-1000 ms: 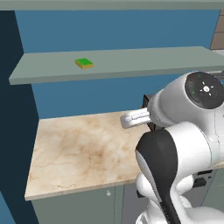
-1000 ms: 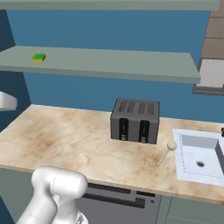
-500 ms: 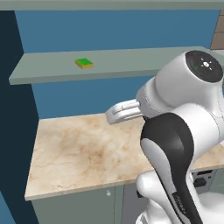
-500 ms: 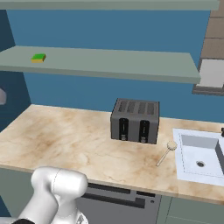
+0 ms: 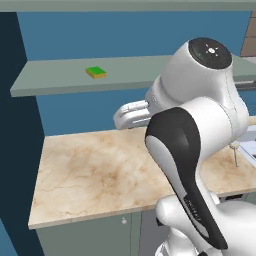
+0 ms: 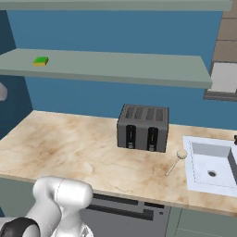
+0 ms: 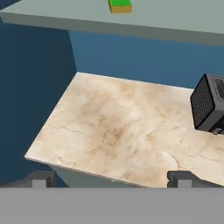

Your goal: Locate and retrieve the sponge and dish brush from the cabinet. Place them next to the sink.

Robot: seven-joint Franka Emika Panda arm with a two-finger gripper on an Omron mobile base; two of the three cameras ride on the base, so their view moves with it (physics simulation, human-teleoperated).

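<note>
The sponge [image 5: 95, 72] [image 6: 40, 61], green on top and yellow-orange below, lies on the left part of the cabinet shelf [image 5: 55, 82] [image 6: 120, 65]. In the hand view the sponge [image 7: 120, 6] sits at the top edge, on the cabinet shelf [image 7: 175, 22]. My gripper [image 7: 111, 179] is open with nothing between its fingertips [image 7: 40, 178], and it is held up in front of the counter at about the shelf's height. The dish brush [image 6: 176, 161] lies on the counter just left of the sink [image 6: 210, 183]; its thin handle [image 5: 234, 152] also shows by the arm.
A black slotted toaster [image 6: 143, 127] [image 7: 209, 105] stands on the marble counter [image 6: 69, 148] between the shelf's left end and the sink. A dark blue wall [image 5: 15, 150] closes the counter's left end. A second shelf board [image 6: 115, 4] runs above.
The white hand has swung left and slightly up in front of the counter, and the upper arm has turned with it. The sponge and the dish brush have not moved.
</note>
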